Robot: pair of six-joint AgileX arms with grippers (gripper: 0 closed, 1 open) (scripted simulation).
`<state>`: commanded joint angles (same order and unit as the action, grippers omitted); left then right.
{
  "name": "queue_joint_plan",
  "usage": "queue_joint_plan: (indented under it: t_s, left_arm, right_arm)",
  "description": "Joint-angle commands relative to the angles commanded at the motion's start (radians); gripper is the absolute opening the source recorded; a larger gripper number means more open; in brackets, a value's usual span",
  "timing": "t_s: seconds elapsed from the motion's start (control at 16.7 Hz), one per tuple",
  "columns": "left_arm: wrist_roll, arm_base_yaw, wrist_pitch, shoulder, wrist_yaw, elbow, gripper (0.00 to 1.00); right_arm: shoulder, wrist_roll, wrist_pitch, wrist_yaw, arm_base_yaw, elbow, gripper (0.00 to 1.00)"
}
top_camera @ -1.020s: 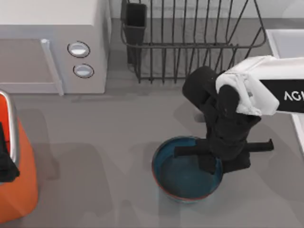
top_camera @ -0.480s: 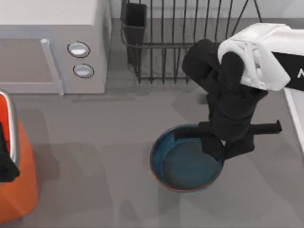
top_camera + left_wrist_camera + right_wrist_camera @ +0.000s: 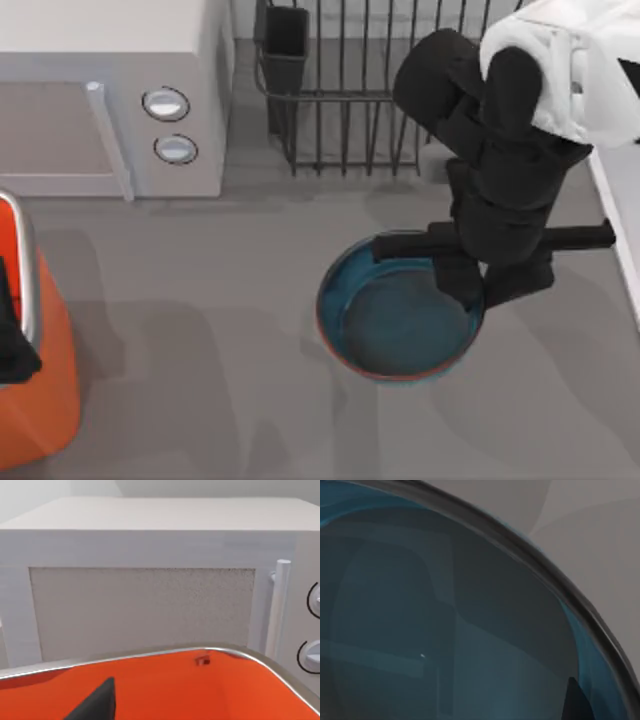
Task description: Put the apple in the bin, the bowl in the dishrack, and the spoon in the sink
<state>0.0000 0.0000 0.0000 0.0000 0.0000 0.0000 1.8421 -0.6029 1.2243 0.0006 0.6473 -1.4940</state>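
Top view, right gripper (image 3: 478, 285) clamped on bowl (image 3: 400, 320) rim, carried nearer dishrack (image 3: 380, 90).

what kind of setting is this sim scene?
Most likely a rendered kitchen counter. A white microwave with two round knobs stands at the back left, a wire dishrack stands beside it, and a teal bowl is at the right gripper over the grey worktop.

The right arm is extended in from the table's right side, its white forearm at the far right and its black wrist bent steeply downward. The right gripper (image 3: 476, 282) is pointed down, and its fingers appear to be closed together, though they are largely hidden beneath the wrist. The left gripper (image 3: 10, 335) is held at the left edge.
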Motion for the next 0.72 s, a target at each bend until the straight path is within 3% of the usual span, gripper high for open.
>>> queue_joint_plan:
  t_s: [0.3, 0.72]
  left_arm:
    - [0.0, 0.0, 0.0, 0.0, 0.0, 0.0, 1.0]
    - [0.0, 0.0, 0.0, 0.0, 0.0, 0.0, 1.0]
  right_arm:
    - [-0.034, 0.052, -0.109, 0.102, 0.041, -0.005, 0.0]
    - [-0.167, 0.27, -0.564, 0.514, 0.195, 0.013, 0.0]
